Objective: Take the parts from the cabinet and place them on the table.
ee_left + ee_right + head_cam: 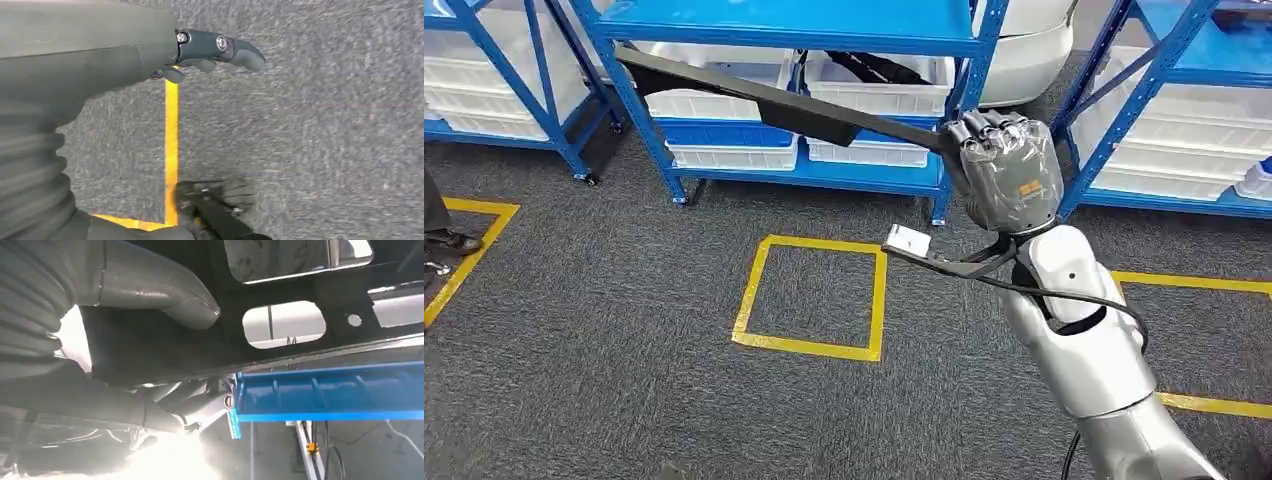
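1. The part (764, 98) is a long, flat, matte-black strip. From our right hand (1009, 165) it runs out past the fingers toward the blue shelving (824, 40), in the air across the front of the white bins (879, 90) on the lower shelf.

2. Seen close in our right wrist view, the part (310, 295) is a black panel with rounded rectangular cut-outs and a small round hole. Its near end sits between the grey thumb (155, 290) and the darker fingers (165, 412) beneath it.

3. Our right hand pinches that end between the thumb and nearly straight fingers, so the strip juts out sideways from the hand.

4. Beyond the fingers in that view lies a blue shelf edge (330, 392).

5. Our left hand (210, 52) hangs over the grey carpet (325, 125). It holds nothing, and its dark fingers are slightly bent and apart. A yellow floor line (171, 150) runs under them.

6. Below the hand in our head view, a yellow taped square (812, 297) marks the carpet, well apart from the part.
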### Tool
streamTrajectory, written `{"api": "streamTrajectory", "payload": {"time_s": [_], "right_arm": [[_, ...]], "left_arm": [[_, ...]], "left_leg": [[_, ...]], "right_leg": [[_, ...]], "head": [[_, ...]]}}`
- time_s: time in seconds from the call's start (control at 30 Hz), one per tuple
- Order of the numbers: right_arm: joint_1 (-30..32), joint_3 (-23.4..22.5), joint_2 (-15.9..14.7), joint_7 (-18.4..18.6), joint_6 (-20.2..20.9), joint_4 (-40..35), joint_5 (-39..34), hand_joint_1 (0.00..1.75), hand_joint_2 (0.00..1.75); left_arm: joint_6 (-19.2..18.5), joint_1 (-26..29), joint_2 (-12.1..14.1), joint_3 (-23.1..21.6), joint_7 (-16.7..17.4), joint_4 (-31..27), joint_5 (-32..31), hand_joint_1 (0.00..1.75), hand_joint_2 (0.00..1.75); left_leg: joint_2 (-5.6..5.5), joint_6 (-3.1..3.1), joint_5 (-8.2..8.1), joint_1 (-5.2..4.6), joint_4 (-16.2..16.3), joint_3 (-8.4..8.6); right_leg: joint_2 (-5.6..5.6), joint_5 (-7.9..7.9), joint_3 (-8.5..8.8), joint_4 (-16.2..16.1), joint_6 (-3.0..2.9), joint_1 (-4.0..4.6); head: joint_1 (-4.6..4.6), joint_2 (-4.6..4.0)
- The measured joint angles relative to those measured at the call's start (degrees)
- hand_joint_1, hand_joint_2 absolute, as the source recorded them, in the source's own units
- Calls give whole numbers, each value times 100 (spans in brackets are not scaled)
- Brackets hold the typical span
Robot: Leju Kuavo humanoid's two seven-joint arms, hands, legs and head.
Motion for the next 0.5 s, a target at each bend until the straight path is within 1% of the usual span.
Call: {"api": "streamTrajectory", "payload": {"time_s": [0.03,0.07,0.1,0.13,0.17,0.2,0.23,0.27,0.3,0.33,0.37,0.4,0.43,0.47,0.5], "right_arm": [[-1,0,-2,0,0,11,-2,175,175],[-2,-2,-7,0,-2,20,-4,175,175],[-15,-2,-11,-2,-7,26,-4,175,175],[-27,-2,-22,-9,-7,35,-4,175,175],[-47,-2,-22,-17,-9,44,-2,175,175],[-59,-2,-24,-22,-13,55,-7,175,175],[-74,-5,-26,-22,-13,57,-11,175,175],[-86,-13,-50,-22,-13,61,-13,175,175],[-109,-22,-70,-17,-13,68,-22,175,175],[-127,-24,-74,-17,-13,77,-22,175,175],[-129,-31,-94,-17,-13,88,-22,175,175],[-124,-31,-103,-20,-13,96,-22,175,175],[-119,-31,-111,-20,-13,109,-22,175,175],[-115,-31,-120,-20,-13,125,-24,175,175],[-114,-31,-136,-20,-13,138,-31,175,175]], "left_arm": [[2,-1,0,7,0,0,0,0,175],[0,-8,0,15,2,0,-2,0,175],[2,-30,27,28,17,-13,-9,0,175],[7,-36,2,35,17,-13,-11,0,175],[7,-40,-2,37,17,-11,-15,0,175],[11,-54,-7,37,20,-11,-28,0,175],[11,-55,-9,37,22,-11,-35,0,175],[11,-58,-37,37,22,-9,-37,0,175],[11,-71,-35,39,24,-11,-42,0,175],[11,-86,-37,39,24,-11,-46,0,175],[11,-91,-42,39,24,-11,-44,0,175],[11,-92,-46,39,24,-11,-48,0,175],[9,-91,-61,39,26,-11,-52,0,175],[11,-91,-70,39,33,-11,-52,0,175],[9,-92,-74,39,39,-11,-57,0,175]], "left_leg": [[-3,67,125,-35,-301,292],[-13,154,79,-65,-744,649],[-14,283,-267,-84,-1209,947],[6,246,-274,-111,-1422,1032],[4,258,-184,-154,-1407,999],[-1,303,-152,-194,-1461,1011],[5,329,-75,-192,-1529,991],[45,330,64,-96,-1676,1004],[47,378,172,-110,-1734,932],[53,392,266,-97,-1742,843],[51,367,344,-83,-1743,734],[52,333,429,-69,-1742,621],[54,305,507,-49,-1739,522],[61,266,596,-22,-1737,405],[70,221,685,12,-1735,293]], "right_leg": [[5,50,-69,8,-1,29],[12,100,-116,8,1,53],[4,156,-161,6,38,65],[-17,185,-160,6,63,51],[-32,242,-150,-24,130,27],[-36,299,-161,-38,171,-9],[-35,351,-166,-67,201,8],[-33,306,-208,-23,203,29],[2,64,-337,118,177,26],[12,-236,-459,414,142,-5],[17,-524,-547,825,136,-32],[16,-730,-637,1275,176,-81],[16,-771,-664,1560,252,-125],[16,-666,-608,1688,362,-170],[16,-456,-446,1594,496,-208]], "head": [[0,0],[0,0],[28,0],[28,0],[33,0],[-9,0],[11,0],[9,0],[19,0],[33,0],[53,0],[53,0],[46,0],[48,0],[48,0]]}}
